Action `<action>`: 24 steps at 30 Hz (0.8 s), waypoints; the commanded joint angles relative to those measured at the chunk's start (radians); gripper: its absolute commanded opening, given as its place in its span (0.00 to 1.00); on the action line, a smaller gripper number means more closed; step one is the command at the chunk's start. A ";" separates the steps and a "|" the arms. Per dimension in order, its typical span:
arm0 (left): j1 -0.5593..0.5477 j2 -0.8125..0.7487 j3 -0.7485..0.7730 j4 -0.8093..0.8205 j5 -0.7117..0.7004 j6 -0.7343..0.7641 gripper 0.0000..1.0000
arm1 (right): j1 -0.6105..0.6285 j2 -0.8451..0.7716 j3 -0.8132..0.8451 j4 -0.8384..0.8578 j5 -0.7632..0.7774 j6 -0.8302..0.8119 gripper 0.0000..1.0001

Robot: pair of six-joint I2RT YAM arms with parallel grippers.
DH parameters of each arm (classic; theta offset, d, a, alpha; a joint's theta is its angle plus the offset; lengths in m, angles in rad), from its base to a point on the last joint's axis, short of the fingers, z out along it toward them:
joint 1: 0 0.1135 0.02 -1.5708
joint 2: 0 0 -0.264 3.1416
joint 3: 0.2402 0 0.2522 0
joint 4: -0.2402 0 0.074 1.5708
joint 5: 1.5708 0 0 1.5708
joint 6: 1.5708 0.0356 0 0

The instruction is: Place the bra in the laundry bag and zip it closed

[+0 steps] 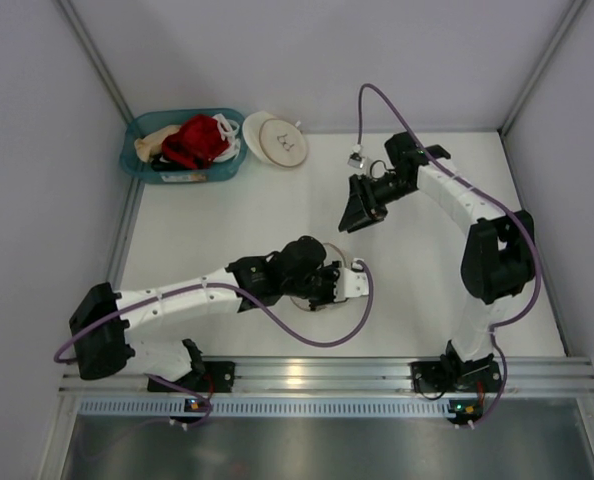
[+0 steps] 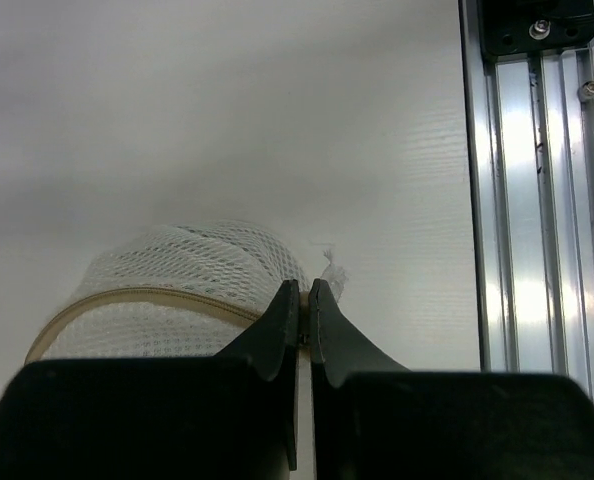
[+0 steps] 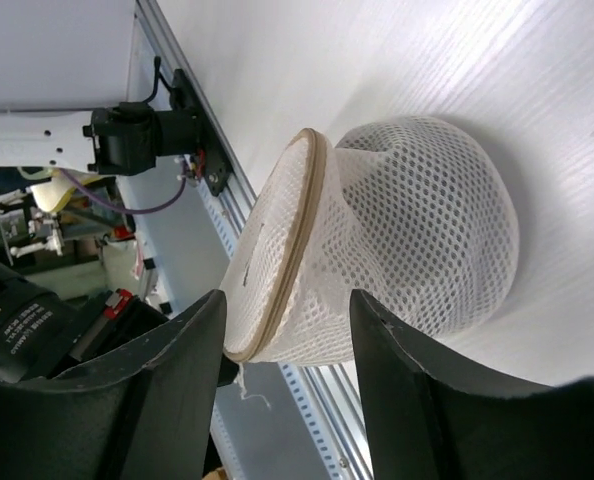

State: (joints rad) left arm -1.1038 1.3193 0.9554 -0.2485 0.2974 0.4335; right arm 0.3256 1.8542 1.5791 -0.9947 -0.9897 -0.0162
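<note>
The laundry bag (image 3: 417, 230), round, of white mesh with a tan zip rim, stands upright on the table, its pale lid facing up. My left gripper (image 2: 304, 290) is shut on the bag's rim at the zip line, with the bag (image 2: 177, 290) just left of the fingertips. From above, the left gripper (image 1: 349, 283) and wrist cover most of the bag (image 1: 299, 301). My right gripper (image 1: 355, 215) hangs open above the table behind the bag, apart from it; in its own view the right gripper (image 3: 287, 300) frames the bag without touching. The bra is hidden.
A teal basket (image 1: 137, 165) at the back left holds a red garment (image 1: 195, 140) and a beige one (image 1: 155, 140). A second round bag (image 1: 277, 140) lies beside it. The aluminium rail (image 1: 307, 375) runs along the near edge.
</note>
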 commanded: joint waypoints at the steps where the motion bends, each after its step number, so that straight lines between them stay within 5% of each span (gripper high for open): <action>1: -0.002 0.021 0.051 0.006 -0.024 -0.026 0.00 | -0.028 -0.065 0.021 -0.010 0.035 -0.045 0.54; 10: -0.001 0.052 0.075 0.083 -0.078 0.051 0.00 | -0.094 -0.191 -0.180 -0.140 -0.003 -0.154 0.56; 24: 0.004 0.097 0.132 0.083 -0.080 0.108 0.00 | 0.065 -0.087 -0.188 -0.163 -0.060 -0.160 0.52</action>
State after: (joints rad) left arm -1.1038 1.4166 1.0363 -0.2211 0.2134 0.5316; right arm 0.3523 1.7370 1.3685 -1.1252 -1.0264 -0.1360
